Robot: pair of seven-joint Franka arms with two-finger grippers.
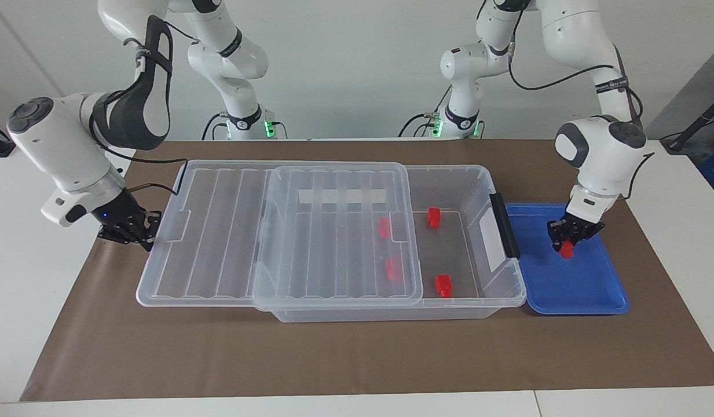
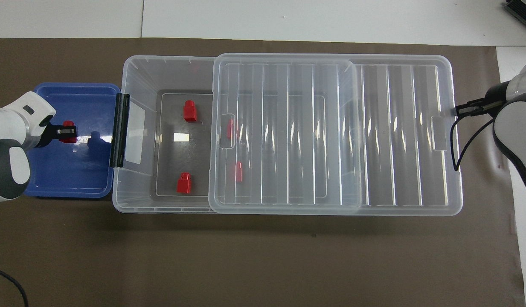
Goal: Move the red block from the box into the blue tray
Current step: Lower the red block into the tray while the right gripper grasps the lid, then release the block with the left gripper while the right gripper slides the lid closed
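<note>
A: The left gripper [image 1: 571, 243] is over the blue tray [image 1: 588, 292], clamped tight on the red block [image 1: 567, 249], a small, bright, stepped plastic piece.

B: That tray is glossy and shallow, with rounded corners and a raised rim. It sits just beside the box [image 1: 449, 188], at the end with the black clip handle [image 1: 504, 225].

A: The box is a big clear plastic bin. Its ribbed clear lid [image 1: 229, 231] is slid toward the right arm's end, so the handle end is uncovered.

B: Two more red blocks [image 1: 434, 217] lie on the box floor in the uncovered part, and two show through the lid.

A: The right gripper [image 1: 145, 237] is clenched with nothing in it, just beside the lid's overhanging end, above the brown mat [image 1: 345, 359].
</note>
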